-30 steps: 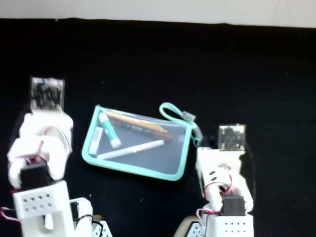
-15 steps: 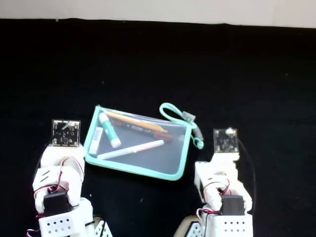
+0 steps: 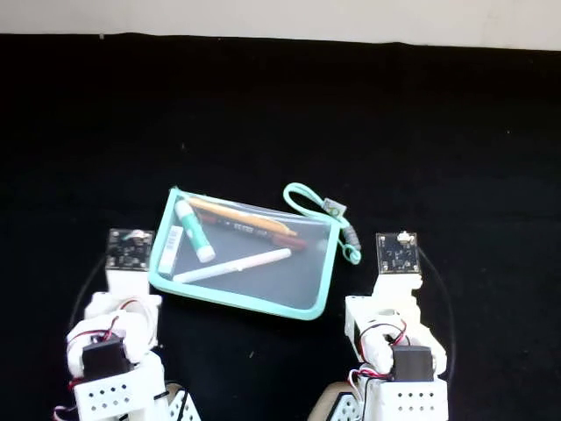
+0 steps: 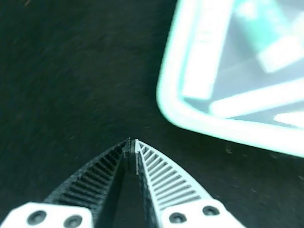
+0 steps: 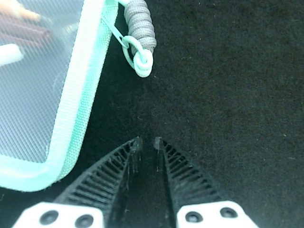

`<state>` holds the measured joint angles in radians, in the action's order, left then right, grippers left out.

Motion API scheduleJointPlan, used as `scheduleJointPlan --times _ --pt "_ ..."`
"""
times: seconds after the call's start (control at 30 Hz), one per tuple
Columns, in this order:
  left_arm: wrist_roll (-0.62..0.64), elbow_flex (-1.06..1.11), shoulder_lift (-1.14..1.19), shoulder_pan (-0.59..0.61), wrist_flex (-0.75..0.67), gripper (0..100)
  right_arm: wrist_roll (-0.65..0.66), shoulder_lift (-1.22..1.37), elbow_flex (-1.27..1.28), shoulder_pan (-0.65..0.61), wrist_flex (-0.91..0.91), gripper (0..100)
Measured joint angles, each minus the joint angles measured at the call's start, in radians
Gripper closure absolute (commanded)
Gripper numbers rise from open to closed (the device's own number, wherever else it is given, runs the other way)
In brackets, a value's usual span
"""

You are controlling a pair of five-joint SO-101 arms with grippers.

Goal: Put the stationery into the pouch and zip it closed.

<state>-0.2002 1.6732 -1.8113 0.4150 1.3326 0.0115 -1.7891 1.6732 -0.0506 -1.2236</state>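
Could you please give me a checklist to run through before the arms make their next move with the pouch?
1. Stationery inside the pouch: ok. The white pen and the glue stick lie behind its clear face.
2. Zip fully closed: cannot tell. The zipper pull lies at the pouch's corner by the right arm, but the teeth cannot be made out.
3. Nothing in the left gripper: ok. Its tips meet, beside the pouch's corner and apart from it.
4. Nothing in the right gripper: ok. Its tips stand a narrow gap apart, short of the zipper pull, touching nothing.
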Motion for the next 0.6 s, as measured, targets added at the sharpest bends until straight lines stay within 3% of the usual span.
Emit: scheduleJointPlan --times 0.17,0.6 --pt "0.002 0.003 0.002 0.077 0.0 99 0.0 0.0 0.0 0.0 0.0 94.0" --pt "0.002 0.003 0.002 0.086 0.0 99 0.0 0.0 0.002 0.0 0.0 94.0"
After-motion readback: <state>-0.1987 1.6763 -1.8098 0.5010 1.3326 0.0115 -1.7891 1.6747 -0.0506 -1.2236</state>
